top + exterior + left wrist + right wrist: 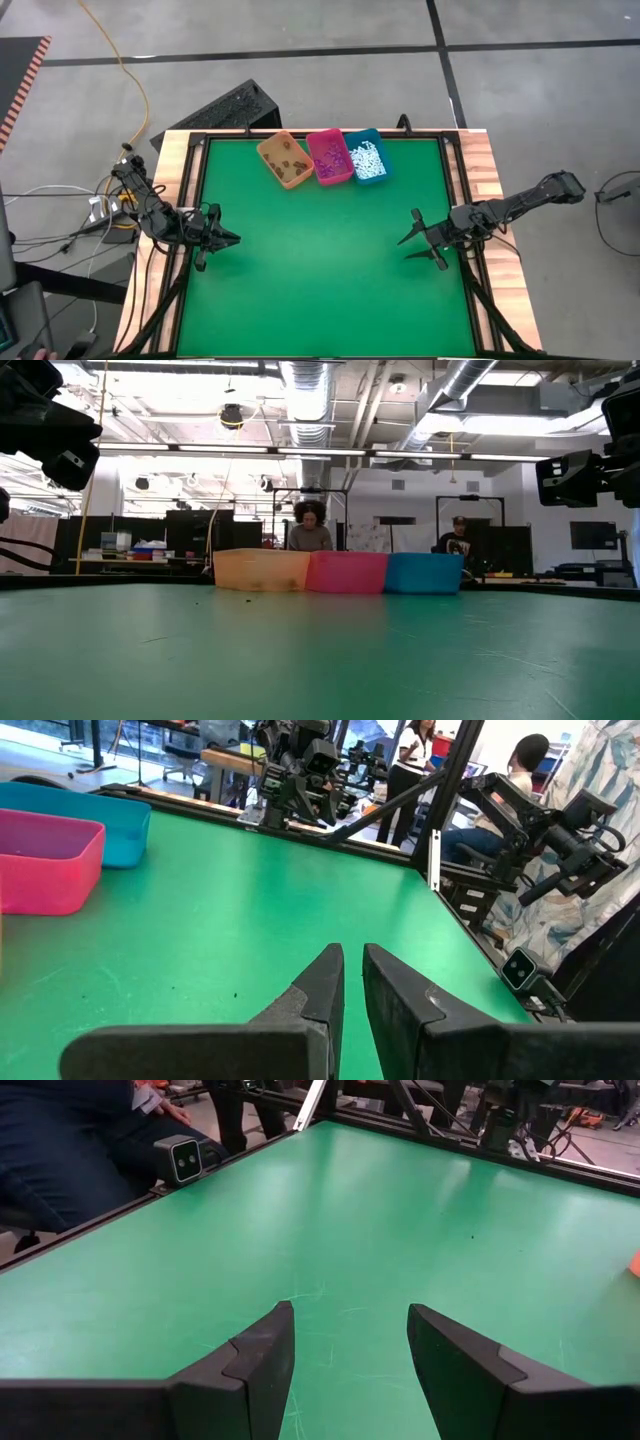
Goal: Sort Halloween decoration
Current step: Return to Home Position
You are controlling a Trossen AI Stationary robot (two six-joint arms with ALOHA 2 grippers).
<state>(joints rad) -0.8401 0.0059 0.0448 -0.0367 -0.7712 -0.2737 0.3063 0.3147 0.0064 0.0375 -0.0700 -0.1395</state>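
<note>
Three bins stand side by side at the table's far edge: an orange bin (285, 160) with dark brown bits, a pink bin (329, 156) with purple bits, and a teal bin (367, 158) with white pieces. They are the Halloween decoration. My left gripper (234, 238) (352, 952) hovers at the table's left side. It points level toward the right, fingers shut with only a slit between them and nothing held. My right gripper (408, 240) (350, 1315) hovers at the right side, open, over bare green mat.
The green mat (320, 270) lies inside a black frame with wooden borders (500, 200). The bins show as a low row in the low view: orange (262, 571), pink (348, 573), teal (424, 573). People sit and stand beyond the table's far edge (311, 530).
</note>
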